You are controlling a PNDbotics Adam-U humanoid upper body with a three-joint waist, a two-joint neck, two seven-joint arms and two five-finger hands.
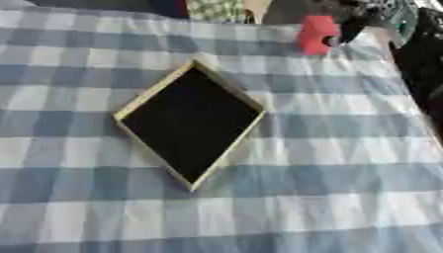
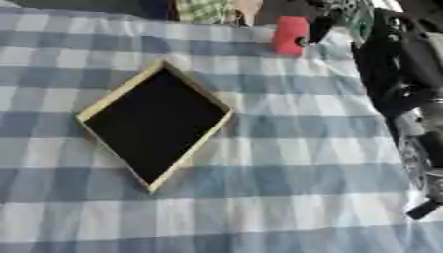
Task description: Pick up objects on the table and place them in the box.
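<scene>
My right hand (image 2: 322,27) is at the far edge, fingers open at the red block (image 2: 290,34). The box (image 2: 86,114) lies nearer me and left, empty, long axis diagonal.

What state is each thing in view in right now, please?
box: open-topped, dark inside, nothing visible in it, flat on the checked cloth.
red object: at the far edge, outside the box, right hand at it; contact unclear.
left hand: not in view.
</scene>
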